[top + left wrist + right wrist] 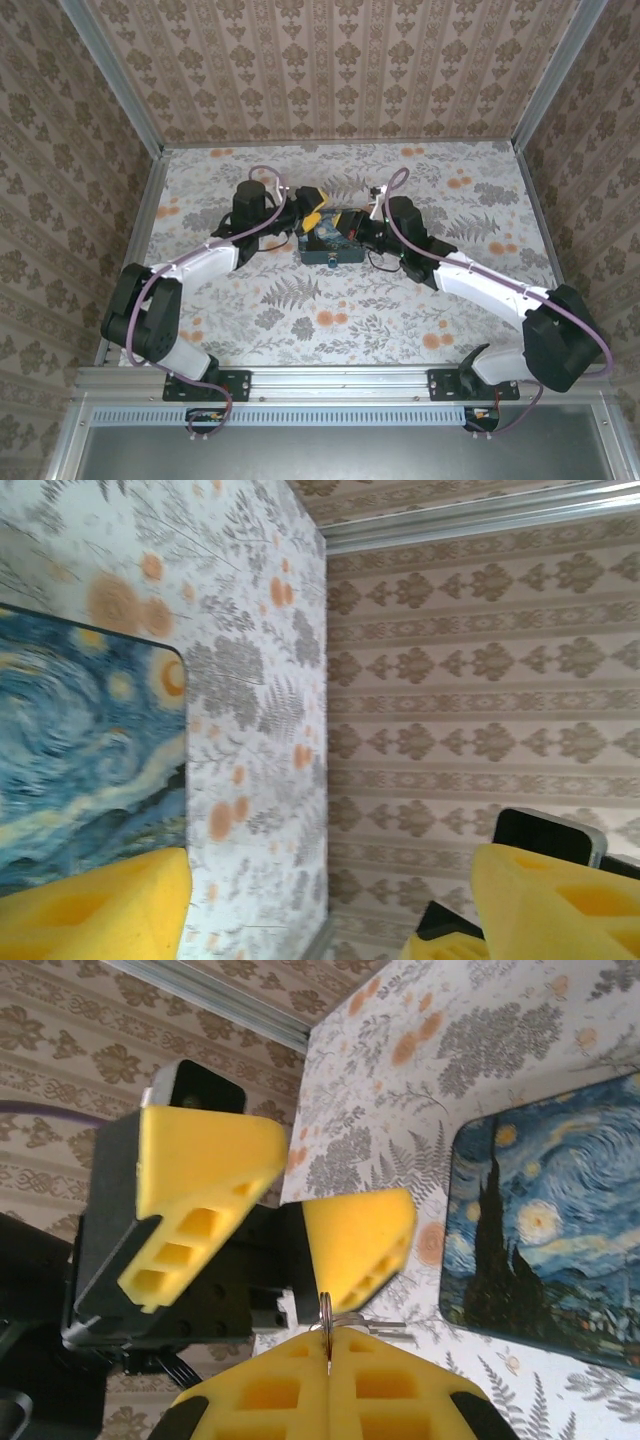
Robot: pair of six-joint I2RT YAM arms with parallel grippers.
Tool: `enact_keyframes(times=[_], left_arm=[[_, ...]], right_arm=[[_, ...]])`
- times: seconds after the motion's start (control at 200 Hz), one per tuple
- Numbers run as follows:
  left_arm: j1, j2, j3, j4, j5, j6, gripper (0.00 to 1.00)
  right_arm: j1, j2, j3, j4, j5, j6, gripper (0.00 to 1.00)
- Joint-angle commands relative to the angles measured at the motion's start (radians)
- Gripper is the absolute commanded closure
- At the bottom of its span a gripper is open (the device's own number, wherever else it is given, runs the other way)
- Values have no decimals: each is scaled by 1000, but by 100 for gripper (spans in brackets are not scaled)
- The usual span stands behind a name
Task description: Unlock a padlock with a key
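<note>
Obs., fingers: on the right gripper (328, 1348) they were clenched together, grasping the key (330, 1312); its ring and a sliver of metal stuck out of the seam at the tips. On the left gripper (330, 885) the fingers (95, 905) were released and wide apart, with floral table (250, 680) and patterned wall (480, 680) between them.

Obstruction: one left finger (362, 1240) hung just above the key, directly ahead of the right fingertips; contact could not be told.

Surroundings: the blue swirl-painted box (550, 1230) lay flat beside both sets of fingers, apart from the key.

Count: one key, one box, two grippers, four yellow fingers, two purple cables (262, 168).
</note>
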Motion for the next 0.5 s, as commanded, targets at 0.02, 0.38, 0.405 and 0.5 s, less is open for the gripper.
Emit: enact_keyframes(times=[0.02,0.38,0.405,0.5], left_arm=[[-7,39,12,145,28,-105,33],[-3,17,-9,123,0,-84,28],[2,4,-12,91,0,-62,26],[24,-53,-20,-51,-54,47,22]], right_arm=[[-8,23,53,58,-26,27,100],[-11,38,27,9,-64,16,100],[-11,37,4,-2,-72,12,100],[-6,-30,-94,-54,-90,-1,100]])
